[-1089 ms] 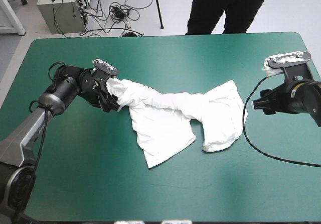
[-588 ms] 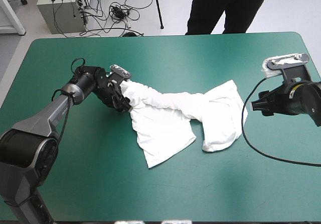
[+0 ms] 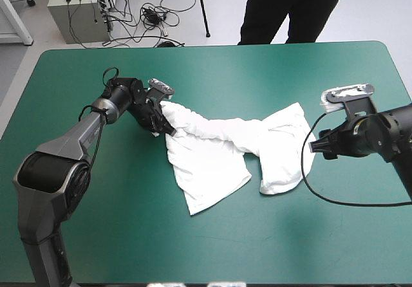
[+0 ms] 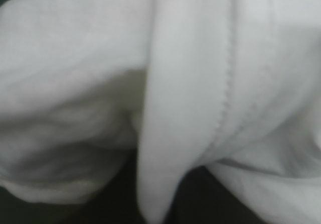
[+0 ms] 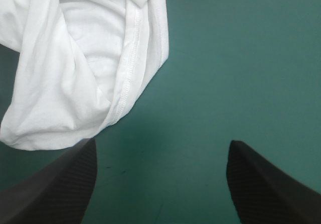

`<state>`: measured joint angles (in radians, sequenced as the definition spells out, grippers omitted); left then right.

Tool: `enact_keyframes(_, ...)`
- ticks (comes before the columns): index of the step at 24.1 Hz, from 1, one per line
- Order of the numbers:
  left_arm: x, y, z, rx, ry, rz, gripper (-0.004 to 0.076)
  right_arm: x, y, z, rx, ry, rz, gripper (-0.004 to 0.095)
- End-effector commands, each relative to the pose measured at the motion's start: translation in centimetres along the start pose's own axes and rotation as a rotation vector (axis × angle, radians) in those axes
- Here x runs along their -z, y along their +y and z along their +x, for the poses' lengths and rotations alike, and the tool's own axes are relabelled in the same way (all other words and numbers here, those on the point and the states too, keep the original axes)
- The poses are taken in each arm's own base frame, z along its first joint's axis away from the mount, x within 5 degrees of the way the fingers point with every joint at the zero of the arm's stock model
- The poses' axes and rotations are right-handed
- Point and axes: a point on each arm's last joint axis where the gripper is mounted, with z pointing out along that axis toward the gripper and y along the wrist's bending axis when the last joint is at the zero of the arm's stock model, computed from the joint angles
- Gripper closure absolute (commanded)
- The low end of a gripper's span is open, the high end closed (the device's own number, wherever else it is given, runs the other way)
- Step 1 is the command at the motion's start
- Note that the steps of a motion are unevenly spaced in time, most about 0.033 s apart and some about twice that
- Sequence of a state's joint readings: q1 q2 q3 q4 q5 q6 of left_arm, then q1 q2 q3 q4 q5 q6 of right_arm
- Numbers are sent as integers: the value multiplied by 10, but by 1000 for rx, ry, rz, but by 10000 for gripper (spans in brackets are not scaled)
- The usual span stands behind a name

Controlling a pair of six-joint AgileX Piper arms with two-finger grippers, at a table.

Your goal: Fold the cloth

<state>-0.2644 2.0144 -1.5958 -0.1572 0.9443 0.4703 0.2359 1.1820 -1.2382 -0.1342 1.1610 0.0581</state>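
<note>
The T-shirt point(image 3: 212, 148) lies crumpled across the middle of the frame on the table point(image 3: 116, 235). I judge it light and limp, apt to sag. My left end effector point(image 3: 159, 118), upper left, grips its bunched end. The right end effector point(image 3: 317, 147) stands open beside the stitched hem point(image 5: 128, 83), the firmest hold, I think.

No legible text anywhere, seemingly

A table point(image 3: 212, 248) with a teal-green cover stood on a pale floor point(image 3: 373, 10), with a grey cabinet point(image 3: 71, 15) and tangled black cables point(image 3: 154, 13) beyond its far edge.
</note>
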Motion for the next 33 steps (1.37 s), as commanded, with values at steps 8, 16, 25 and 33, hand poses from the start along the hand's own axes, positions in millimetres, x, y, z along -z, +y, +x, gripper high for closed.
enact_keyframes(8,19,-10,-5,46,-35,63,733,-113,13,-18,-13,116,-22,237)
enact_keyframes(16,25,-10,-6,42,-52,55,733,-170,5,-15,-68,235,-65,237)
enact_keyframes(25,27,-10,-6,42,-60,52,733,-233,21,4,-86,424,-172,803)
enact_keyframes(33,74,-10,-6,1,-150,-48,733,-209,7,-30,-44,311,-79,925)
